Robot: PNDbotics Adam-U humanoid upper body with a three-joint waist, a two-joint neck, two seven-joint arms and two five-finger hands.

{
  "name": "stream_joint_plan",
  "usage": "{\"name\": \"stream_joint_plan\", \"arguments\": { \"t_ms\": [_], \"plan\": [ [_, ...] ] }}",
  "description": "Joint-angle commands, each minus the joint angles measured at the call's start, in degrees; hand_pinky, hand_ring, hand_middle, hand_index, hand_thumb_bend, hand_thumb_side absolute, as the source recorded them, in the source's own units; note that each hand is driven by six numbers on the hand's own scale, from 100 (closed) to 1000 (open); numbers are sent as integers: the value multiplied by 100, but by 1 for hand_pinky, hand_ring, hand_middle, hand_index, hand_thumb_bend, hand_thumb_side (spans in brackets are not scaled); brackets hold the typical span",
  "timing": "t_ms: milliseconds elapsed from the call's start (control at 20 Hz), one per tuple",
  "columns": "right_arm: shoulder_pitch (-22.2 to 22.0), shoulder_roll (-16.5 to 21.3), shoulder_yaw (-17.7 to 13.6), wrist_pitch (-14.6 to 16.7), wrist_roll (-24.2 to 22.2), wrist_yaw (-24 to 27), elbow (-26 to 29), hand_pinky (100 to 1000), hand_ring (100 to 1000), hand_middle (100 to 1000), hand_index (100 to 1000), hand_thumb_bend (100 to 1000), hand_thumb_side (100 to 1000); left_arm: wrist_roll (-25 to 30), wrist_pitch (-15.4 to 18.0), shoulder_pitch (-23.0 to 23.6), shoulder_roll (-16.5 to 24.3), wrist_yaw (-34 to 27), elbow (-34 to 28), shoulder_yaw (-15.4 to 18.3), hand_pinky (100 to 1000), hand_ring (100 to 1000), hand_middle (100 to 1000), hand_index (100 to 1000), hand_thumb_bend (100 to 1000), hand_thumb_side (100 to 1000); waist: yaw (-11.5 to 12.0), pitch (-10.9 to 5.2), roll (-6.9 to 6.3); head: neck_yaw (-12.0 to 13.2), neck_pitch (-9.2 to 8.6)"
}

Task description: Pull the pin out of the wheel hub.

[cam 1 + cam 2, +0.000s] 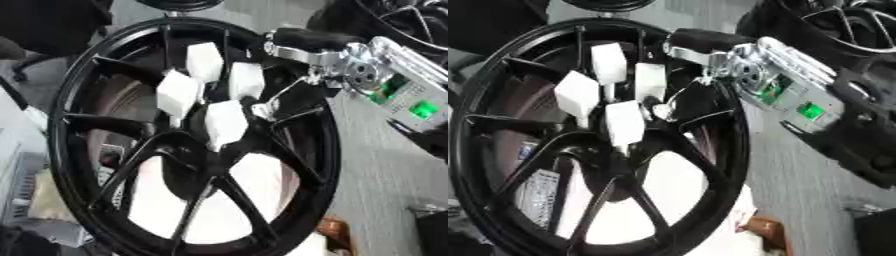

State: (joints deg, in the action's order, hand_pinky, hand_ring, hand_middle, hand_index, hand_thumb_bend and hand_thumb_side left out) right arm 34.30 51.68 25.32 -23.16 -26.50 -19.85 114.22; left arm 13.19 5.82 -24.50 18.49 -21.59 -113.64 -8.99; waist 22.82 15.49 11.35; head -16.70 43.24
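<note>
Black wheel hub (188, 140) lay nearly flat, face up, filling most of both views, spokes fanning out from a dark centre. 4 white block-shaped pins seen clustered around that centre: 1 uppermost (205, 61), 1 to the left (178, 93), 1 to the right (246, 80), 1 lowest (226, 122). All 4 stuck out from the hub's middle toward the camera, each apart from its neighbours by a narrow gap. White surface glimpsed through the lower openings between the spokes.

Right hand (710, 52) reached in from the upper right, black at the top, silver below, lying over the hub's upper right rim. Slim silver fingers (284, 92) stretched down and left toward the centre, ending just beside the lowest and right-hand pins near a small white piece (262, 110). Not possible to tell whether those fingers were curled round anything or merely touching; tips too blurred to read. Green-lit circuit board (411, 102) visible on the silver forearm behind the hand.

Left hand not seen in either view.

Second dark wheel (842, 20) stood at the upper right, behind the arm. Grey floor (385, 170) to the right of the hub; a brown object (765, 231) near the lower edge.
</note>
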Motion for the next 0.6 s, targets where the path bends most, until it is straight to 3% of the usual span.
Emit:
{"name": "stream_joint_plan", "arguments": {
  "t_ms": [50, 400, 600],
  "plan": [
    [153, 166, -179, 37, 107, 209, 37, 793, 686, 422, 547, 100, 100, 12, -2, -54, 7, 31, -96, 4, 724, 656, 571, 707, 100, 594, -31, -103, -68, -9, -31],
    [313, 639, -639, 281, 397, 873, 37, 791, 674, 397, 524, 100, 100, -36, 0, 109, 67, 75, -96, 45, 723, 657, 571, 707, 100, 593, -230, -210, -113, 15, 60],
    [-94, 1270, -1327, 470, 833, 1597, 37, 793, 676, 399, 528, 100, 100, -103, 15, 262, 119, 136, -96, 111, 723, 658, 571, 707, 100, 593, -438, -290, -159, 157, 86]
  ]
}}
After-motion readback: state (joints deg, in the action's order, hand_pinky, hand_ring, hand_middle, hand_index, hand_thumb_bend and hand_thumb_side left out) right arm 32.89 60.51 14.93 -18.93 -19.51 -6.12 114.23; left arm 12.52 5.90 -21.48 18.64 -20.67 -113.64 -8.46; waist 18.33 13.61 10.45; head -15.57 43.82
